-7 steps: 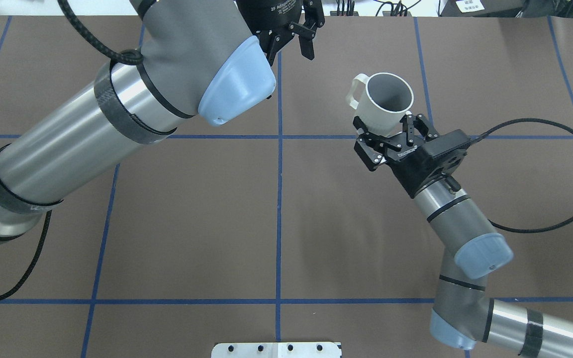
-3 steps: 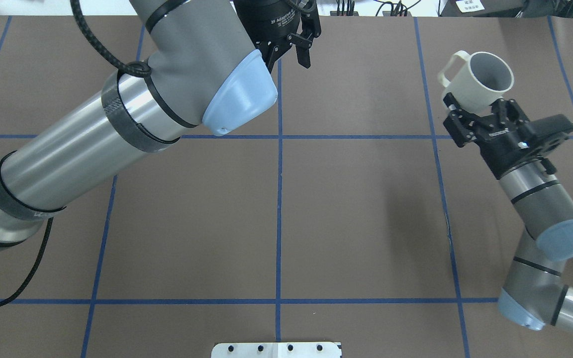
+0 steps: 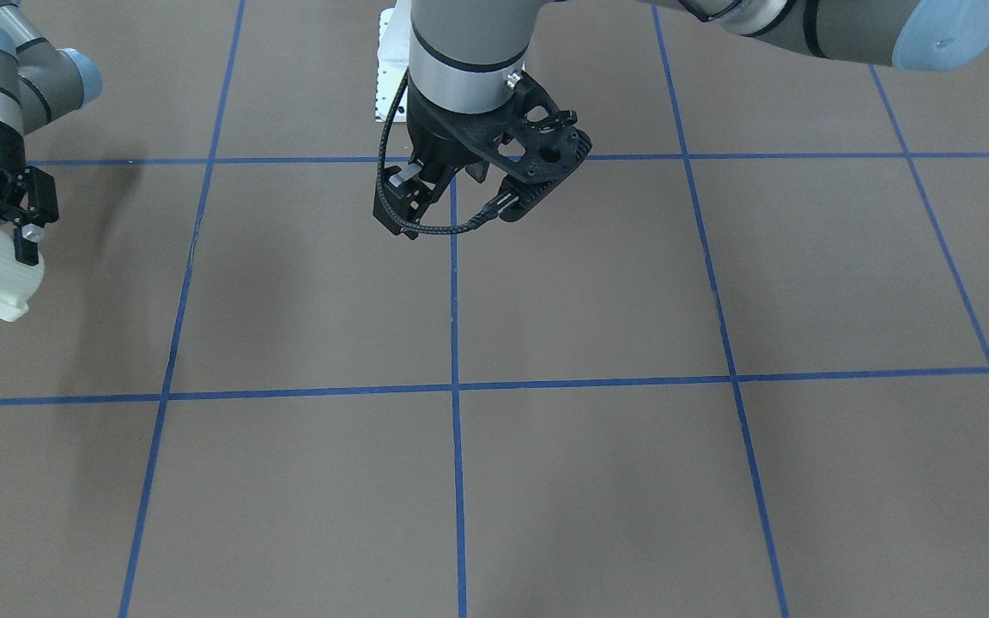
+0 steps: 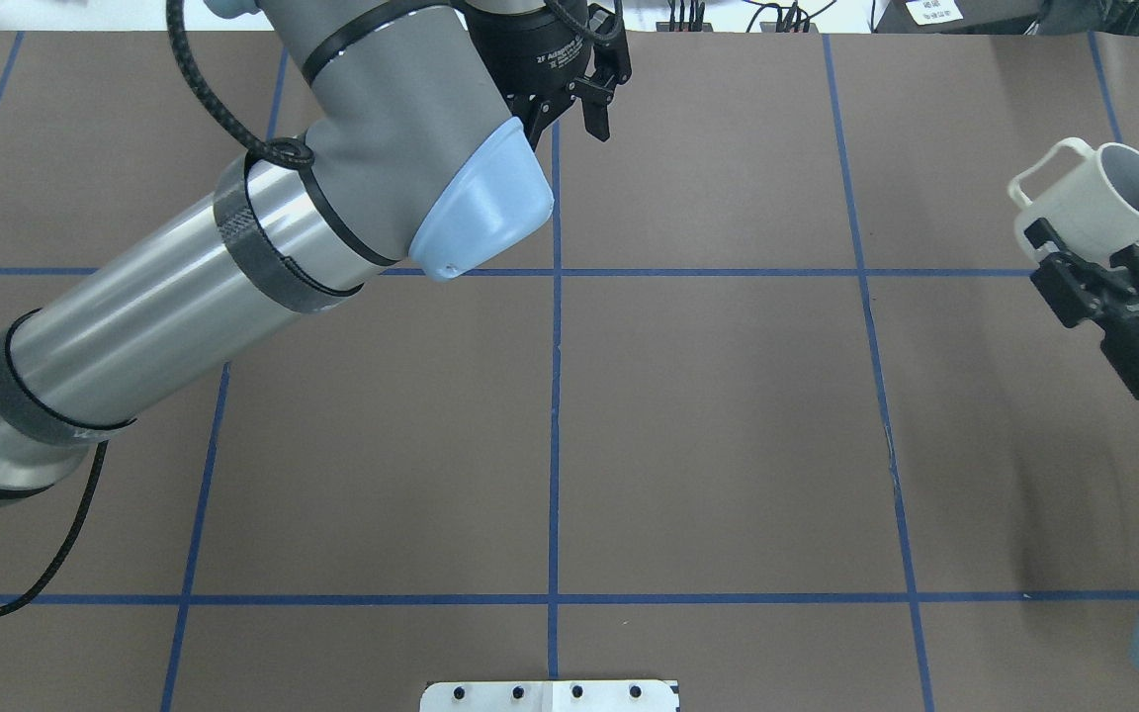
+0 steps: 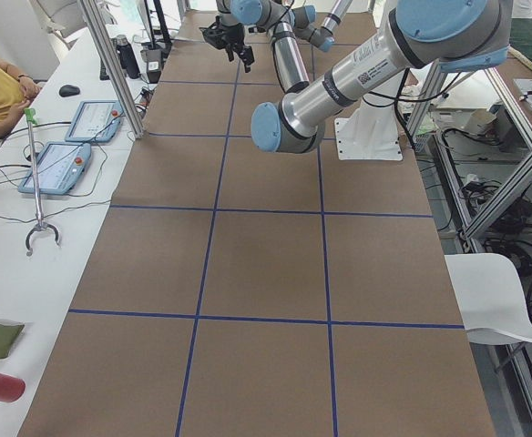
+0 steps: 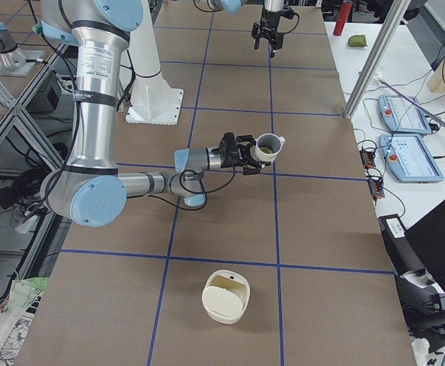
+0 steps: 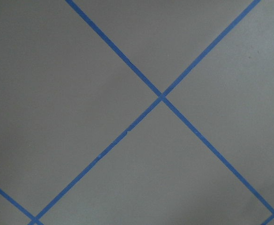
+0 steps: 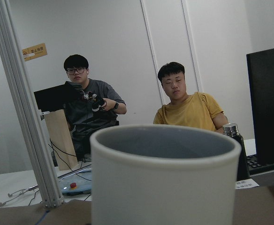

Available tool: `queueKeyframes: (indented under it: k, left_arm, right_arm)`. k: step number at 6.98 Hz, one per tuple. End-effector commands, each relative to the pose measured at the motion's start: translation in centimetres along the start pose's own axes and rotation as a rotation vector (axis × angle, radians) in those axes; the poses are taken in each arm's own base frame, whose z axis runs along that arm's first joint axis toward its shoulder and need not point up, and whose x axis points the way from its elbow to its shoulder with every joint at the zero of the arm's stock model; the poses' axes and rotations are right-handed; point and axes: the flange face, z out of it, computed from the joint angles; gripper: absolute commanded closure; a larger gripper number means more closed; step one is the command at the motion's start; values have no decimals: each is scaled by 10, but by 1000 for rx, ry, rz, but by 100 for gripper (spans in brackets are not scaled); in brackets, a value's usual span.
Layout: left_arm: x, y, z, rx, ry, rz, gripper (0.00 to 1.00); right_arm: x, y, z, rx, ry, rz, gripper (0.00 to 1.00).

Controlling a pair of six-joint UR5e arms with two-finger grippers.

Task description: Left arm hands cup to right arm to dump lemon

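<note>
Bright, even light falls from above. The brown table (image 4: 708, 445) carries only soft, diffuse shadows, the plainest near its right edge in the overhead view. Pale glare streaks the silver tube of the left arm (image 4: 134, 307). The left wrist view is soft, with faint uneven shading. In the right wrist view the close cup (image 8: 165, 173) looks slightly blurred.

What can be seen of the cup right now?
The cup is an off-white, ceramic-looking mug with a grey inside and a squared loop handle. It is held roughly upright, mouth up, above the table towards its right end. The right gripper clamps its lower body from the side, and nothing else touches it. The exterior right view shows a yellow-green lemon inside. No lettering can be made out.
</note>
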Motion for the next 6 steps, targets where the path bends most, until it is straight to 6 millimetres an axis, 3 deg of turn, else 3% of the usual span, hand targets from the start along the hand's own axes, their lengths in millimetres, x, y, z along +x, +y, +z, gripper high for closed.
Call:
queueKeyframes:
  k: [1,3,4,5,6]
  left_arm:
    - [1,1,2,2,-2,1,0]
    - [0,10,12,17,-8,14,0]
    - [-1,16,19,27,-15,22,0]
    - [-1,17,20,28,-15,23,0]
    - [-1,17,20,28,-15,23,0]
  right_arm:
    - [77,-3,-52,-34,22,153,61]
    - [141,4,-84,-50,-8,175,63]
    - [155,1,-96,-57,11,193,70]
    - [182,-14,-126,-106,47,246,76]
    - [210,-32,-140,-148,70,238,77]
